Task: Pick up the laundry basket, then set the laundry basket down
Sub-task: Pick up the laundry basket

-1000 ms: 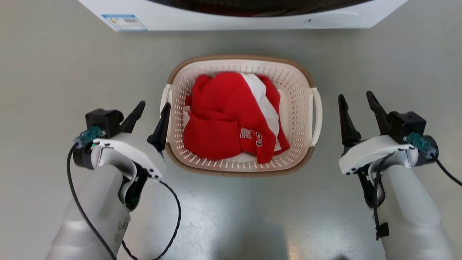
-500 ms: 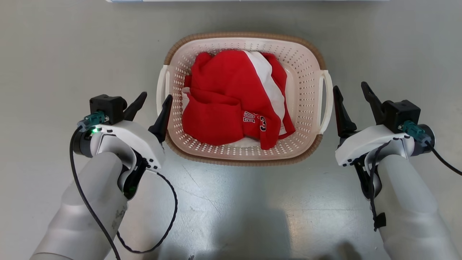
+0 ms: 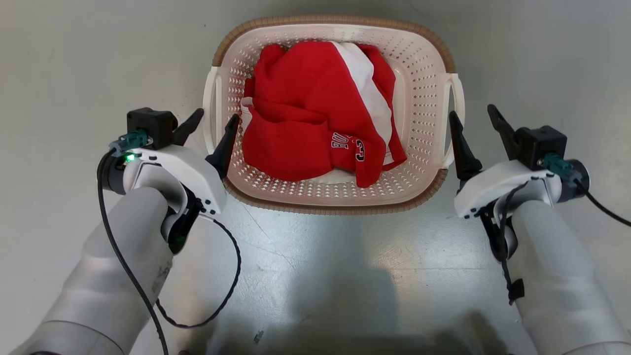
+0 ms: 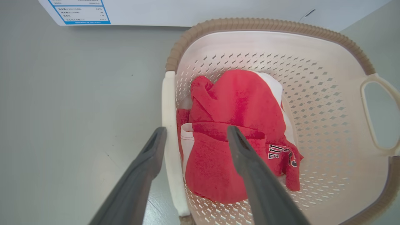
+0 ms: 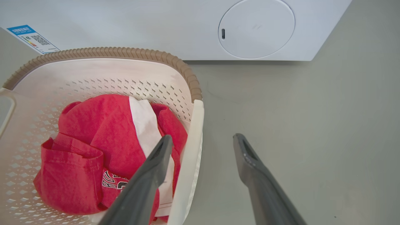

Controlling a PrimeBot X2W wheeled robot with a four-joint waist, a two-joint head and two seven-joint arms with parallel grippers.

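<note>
As left pincer [image 3: 217, 114] and right pincer [image 3: 472, 111] gape (empty) around basket [image 3: 424, 98] handles [image 3: 208, 104], wrist views add a washer [image 5: 125, 25].

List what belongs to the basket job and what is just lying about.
Job: laundry basket; left pincer, open, straddling left handle; right pincer, open, straddling right handle.
Just there: red garment in the basket; washing machine; floor.
</note>
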